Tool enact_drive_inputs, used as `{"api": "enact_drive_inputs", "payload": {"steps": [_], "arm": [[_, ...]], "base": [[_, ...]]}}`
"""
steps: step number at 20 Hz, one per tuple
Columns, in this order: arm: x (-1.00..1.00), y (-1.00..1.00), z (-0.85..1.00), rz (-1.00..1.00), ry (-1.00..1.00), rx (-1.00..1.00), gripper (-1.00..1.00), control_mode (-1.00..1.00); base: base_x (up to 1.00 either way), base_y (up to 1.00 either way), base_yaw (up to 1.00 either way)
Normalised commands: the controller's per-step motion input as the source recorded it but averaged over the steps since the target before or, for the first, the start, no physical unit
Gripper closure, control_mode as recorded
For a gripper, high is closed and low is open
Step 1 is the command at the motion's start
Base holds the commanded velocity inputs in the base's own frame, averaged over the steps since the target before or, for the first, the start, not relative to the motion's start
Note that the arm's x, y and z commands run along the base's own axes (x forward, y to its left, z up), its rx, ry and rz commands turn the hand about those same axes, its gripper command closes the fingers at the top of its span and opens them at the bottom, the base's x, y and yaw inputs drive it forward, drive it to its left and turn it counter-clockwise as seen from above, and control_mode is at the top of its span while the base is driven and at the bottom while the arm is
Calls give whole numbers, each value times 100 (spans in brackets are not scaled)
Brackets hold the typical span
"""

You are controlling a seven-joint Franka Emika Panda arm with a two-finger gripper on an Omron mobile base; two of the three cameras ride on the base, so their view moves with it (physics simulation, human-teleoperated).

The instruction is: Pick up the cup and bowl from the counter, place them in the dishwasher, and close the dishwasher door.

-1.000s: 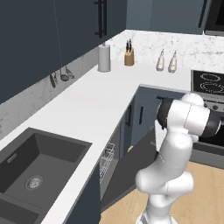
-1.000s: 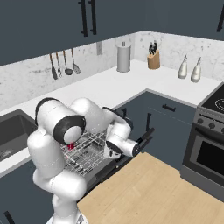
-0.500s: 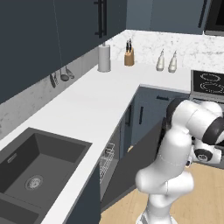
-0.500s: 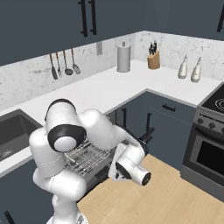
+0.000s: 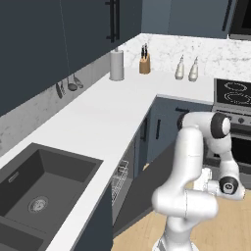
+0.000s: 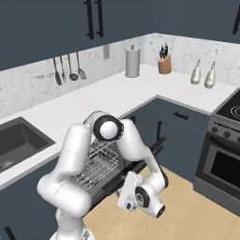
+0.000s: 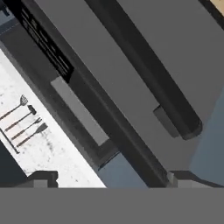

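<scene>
The pincer stood wide and held nothing, its tips apart at the bottom of the hand view, close over the door and its dark bar handle. The arm hung low in front of the dishwasher. The door was part-way down, tilted. The white rack showed inside; what it held could not be told. The surface carried a paper roll, a knife block and two bottles at the back wall.
</scene>
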Motion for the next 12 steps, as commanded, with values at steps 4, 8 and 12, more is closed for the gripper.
{"api": "enact_drive_inputs", "payload": {"steps": [4,8,12], "arm": [[29,-6,-100,7,-9,10,-100,-100],[45,-1,-100,4,-10,5,-100,-100],[78,68,-74,0,-4,4,-100,-100]], "base": [[0,0,0],[0,0,0],[0,0,0]]}}
